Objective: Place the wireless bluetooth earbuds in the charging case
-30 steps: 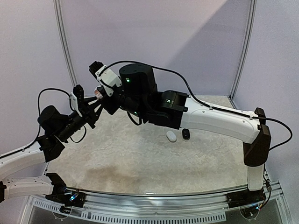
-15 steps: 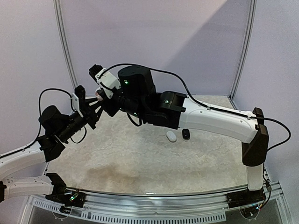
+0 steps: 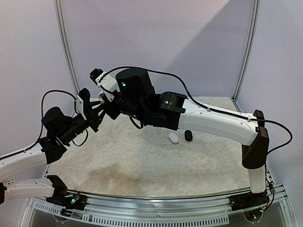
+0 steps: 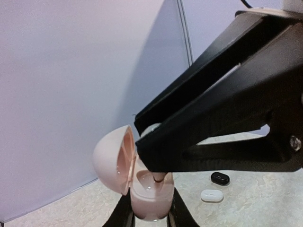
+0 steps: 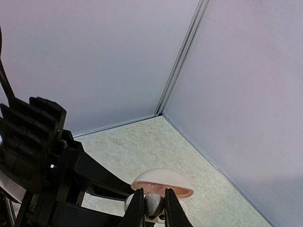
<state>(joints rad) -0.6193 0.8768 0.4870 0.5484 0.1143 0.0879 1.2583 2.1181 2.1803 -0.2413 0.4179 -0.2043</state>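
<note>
A pink charging case point(image 4: 150, 201) with its lid point(image 4: 111, 161) swung open to the left is held up in the air, my left gripper point(image 4: 151, 213) shut on its lower body. My right gripper point(image 5: 154, 209) is shut on a small pale grey earbud point(image 5: 153, 204). It holds the bud's tip point(image 4: 159, 178) down in the case's open well, right under the lid point(image 5: 163, 181). The right gripper's black fingers point(image 4: 213, 127) fill the left wrist view. In the top view both grippers meet high at the back left, left gripper point(image 3: 96, 113) below right gripper point(image 3: 105, 101).
On the mat behind lie a closed white case point(image 3: 173, 138) and a closed black case point(image 3: 189, 135), also in the left wrist view as white case point(image 4: 211, 195) and black case point(image 4: 220, 178). Purple walls and a corner post point(image 5: 182, 56) stand close behind.
Both grippers have shifted slightly downward. Both grips are unchanged.
</note>
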